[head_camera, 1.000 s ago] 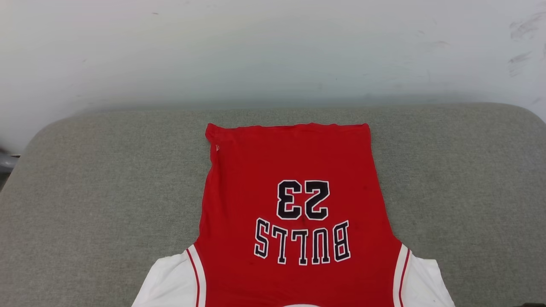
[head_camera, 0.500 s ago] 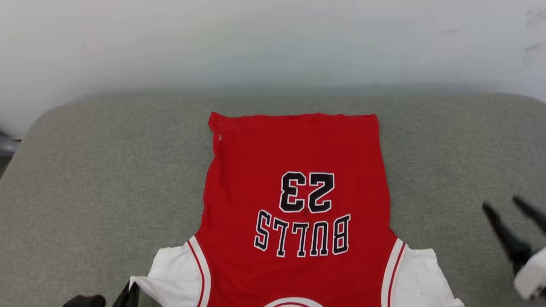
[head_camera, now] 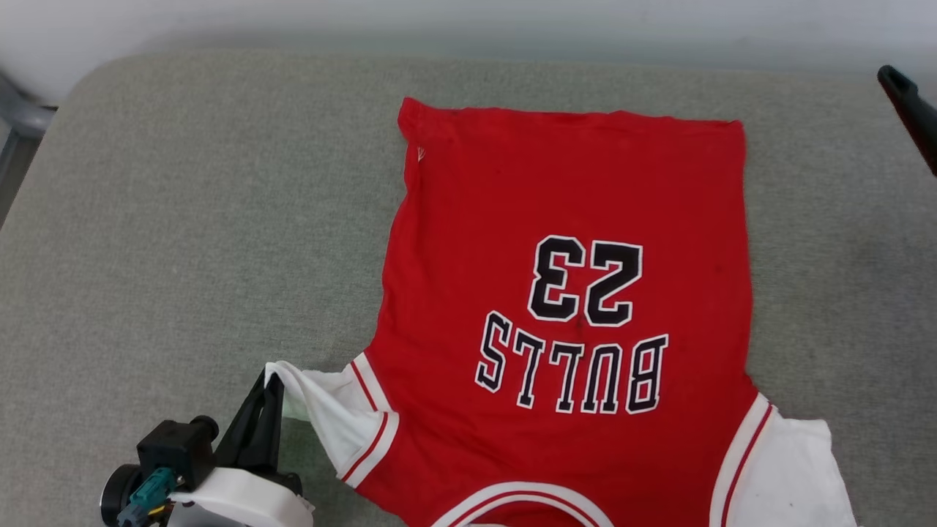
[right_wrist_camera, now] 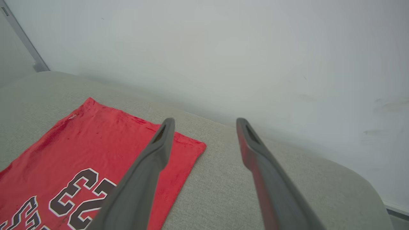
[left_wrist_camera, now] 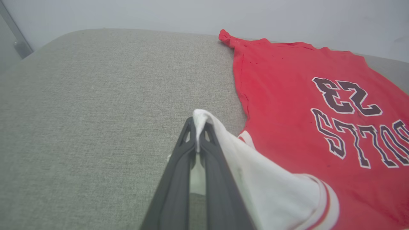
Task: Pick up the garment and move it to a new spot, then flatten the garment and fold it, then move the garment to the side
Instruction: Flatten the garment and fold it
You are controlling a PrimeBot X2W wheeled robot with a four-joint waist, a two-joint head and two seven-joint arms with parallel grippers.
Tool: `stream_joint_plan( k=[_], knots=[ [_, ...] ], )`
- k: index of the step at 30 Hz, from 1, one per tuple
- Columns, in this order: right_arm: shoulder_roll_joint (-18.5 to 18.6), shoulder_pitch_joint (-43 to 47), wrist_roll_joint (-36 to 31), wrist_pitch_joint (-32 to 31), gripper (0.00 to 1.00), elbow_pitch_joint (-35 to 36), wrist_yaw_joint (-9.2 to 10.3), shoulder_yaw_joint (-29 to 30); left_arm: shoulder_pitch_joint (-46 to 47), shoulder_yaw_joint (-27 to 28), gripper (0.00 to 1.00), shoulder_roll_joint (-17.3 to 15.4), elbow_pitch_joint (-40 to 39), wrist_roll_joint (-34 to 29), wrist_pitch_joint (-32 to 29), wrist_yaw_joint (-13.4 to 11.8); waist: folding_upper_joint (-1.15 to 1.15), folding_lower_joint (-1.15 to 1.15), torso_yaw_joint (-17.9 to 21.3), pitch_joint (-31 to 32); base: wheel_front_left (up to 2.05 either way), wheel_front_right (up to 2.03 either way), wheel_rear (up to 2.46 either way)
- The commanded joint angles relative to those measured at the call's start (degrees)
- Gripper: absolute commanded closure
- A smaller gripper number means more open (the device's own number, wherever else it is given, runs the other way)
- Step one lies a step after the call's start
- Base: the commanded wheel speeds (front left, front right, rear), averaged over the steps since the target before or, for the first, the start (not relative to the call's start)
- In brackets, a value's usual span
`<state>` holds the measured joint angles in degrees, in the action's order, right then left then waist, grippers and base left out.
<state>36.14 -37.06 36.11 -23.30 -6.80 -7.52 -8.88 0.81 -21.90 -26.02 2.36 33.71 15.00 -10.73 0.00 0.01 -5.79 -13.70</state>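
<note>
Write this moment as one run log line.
left gripper: shut on jersey sleeve | right gripper: open, empty | jersey: spread on grey cushion

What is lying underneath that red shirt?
The garment lies spread on a grey padded surface, which shows beside and beyond it. Anything directly beneath the fabric is covered.

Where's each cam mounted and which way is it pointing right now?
Head: on the robot's head, facing forward and down at the red jersey on the grey cushion; left claw lower left, one finger of the right claw upper right.
Left wrist: looks along its shut claw pinching the white sleeve.
Right wrist: looks between its open fingers toward the wall.
Shared: all show the 23.
</note>
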Motion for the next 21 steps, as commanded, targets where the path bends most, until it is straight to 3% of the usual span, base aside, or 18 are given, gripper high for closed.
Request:
stream_joint_plan(
  k=[1,11,16,21],
  knots=[
    [0.02,-2.03,0.12,-2.3,0.0,-1.39,0.06,-0.63,1.09,0.26,1.0,0.59,-0.41,-0.68,0.26,0.12,0.0,-0.01,-2.95,-3.51,0.0,0.0,0.0],
    [0.78,-18.64,2.0,-27.88,0.0,-13.43,0.05,-5.14,5.01,1.87,1.0,6.5,-2.43,-5.12,0.21,2.82,0.0,-0.01,-8.28,-12.46,0.0,0.0,0.0],
    [0.43,-23.07,-0.6,-34.82,0.0,-17.66,0.05,-6.24,6.65,2.87,1.0,9.15,-2.71,-7.1,0.21,4.53,0.0,-0.01,-10.27,-16.07,0.0,0.0,0.0],
    [-0.66,-24.96,-3.16,-36.45,0.0,-20.49,0.05,-6.59,8.11,3.48,1.0,11.39,-2.33,-8.92,0.21,6.27,0.0,-0.01,-11.81,-19.14,0.0,0.0,0.0]
  ],
)
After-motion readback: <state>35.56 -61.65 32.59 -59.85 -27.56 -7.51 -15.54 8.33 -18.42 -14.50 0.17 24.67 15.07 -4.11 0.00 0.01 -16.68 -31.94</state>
